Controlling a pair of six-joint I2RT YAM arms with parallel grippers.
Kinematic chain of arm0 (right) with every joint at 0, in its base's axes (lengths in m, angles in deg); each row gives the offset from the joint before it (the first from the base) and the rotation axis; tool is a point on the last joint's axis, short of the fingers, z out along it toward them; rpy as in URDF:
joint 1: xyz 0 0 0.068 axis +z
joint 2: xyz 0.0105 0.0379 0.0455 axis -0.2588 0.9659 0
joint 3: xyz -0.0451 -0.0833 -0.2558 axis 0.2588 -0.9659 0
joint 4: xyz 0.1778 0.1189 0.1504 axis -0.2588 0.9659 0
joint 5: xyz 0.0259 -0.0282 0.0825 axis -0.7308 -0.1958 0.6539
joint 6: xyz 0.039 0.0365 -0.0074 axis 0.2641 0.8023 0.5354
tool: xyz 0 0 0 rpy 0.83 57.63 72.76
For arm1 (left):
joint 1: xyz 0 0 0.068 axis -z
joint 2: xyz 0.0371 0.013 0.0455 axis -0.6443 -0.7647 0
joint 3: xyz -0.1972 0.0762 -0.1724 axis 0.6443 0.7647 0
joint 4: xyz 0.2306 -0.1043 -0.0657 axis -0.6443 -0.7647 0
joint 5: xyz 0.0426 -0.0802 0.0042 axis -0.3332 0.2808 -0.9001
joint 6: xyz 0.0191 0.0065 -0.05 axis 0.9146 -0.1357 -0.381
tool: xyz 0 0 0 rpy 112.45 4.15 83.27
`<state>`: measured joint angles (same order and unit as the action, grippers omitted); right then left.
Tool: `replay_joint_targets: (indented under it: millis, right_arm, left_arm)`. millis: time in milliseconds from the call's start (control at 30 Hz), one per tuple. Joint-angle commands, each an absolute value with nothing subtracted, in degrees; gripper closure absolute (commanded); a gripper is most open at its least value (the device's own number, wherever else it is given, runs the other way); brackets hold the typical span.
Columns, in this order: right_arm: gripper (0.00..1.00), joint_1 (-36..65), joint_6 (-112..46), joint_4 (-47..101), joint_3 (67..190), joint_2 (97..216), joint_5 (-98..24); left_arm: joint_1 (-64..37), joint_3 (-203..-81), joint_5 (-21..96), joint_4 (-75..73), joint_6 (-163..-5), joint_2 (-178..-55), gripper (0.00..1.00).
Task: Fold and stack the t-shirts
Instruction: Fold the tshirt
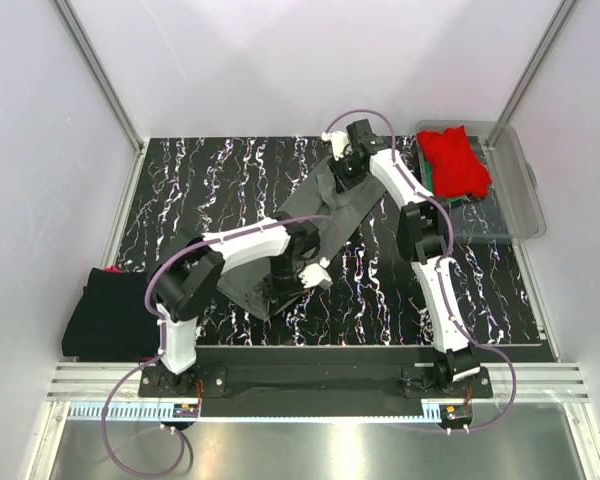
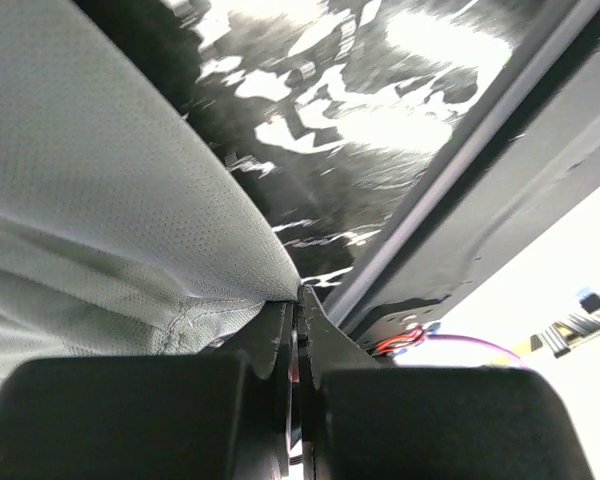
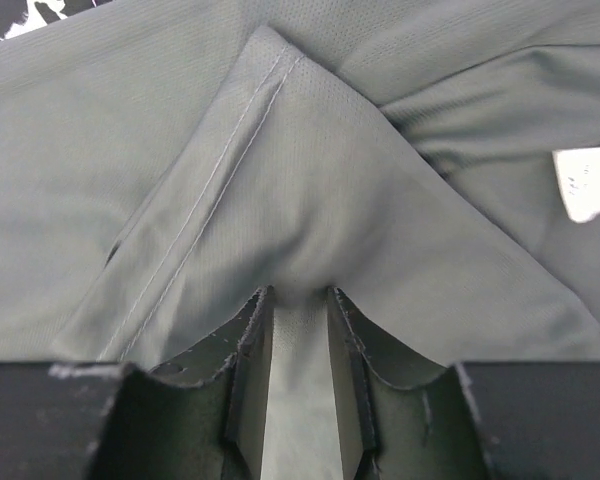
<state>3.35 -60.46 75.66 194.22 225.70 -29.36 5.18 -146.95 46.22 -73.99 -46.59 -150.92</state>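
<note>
- Top view: dark grey t-shirt lies diagonally on the marbled table, strung between my left gripper and right gripper. Only here: red t-shirt in the clear tub to the right gripper's right; black t-shirt well left of the left gripper.
- Left wrist: jaws pressed together, pinching the shirt's edge; finely perforated weave at their left, glossy table ahead.
- Right wrist: jaws narrow, clamping a raised cloth ridge; stitched hem ahead-left, white label far right.
</note>
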Motion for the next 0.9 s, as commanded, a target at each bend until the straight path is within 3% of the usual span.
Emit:
replay_joint_targets:
  millis: [0,533,867]
  right_arm:
    - [0.66,4.3,-58.7,75.3,198.1,227.1,-30.3]
    - [0.68,8.4,-59.7,70.0,206.6,235.0,-38.4]
    - [0.64,7.1,-58.0,69.4,203.3,222.8,-39.0]
  left_arm:
    - [7.9,-149.3,51.0,-74.3,-49.6,-151.2,0.99]
    - [17.6,-166.2,55.1,-74.0,-53.3,-164.6,0.96]
    - [17.6,-175.5,53.6,-74.6,-53.5,-169.9,0.95]
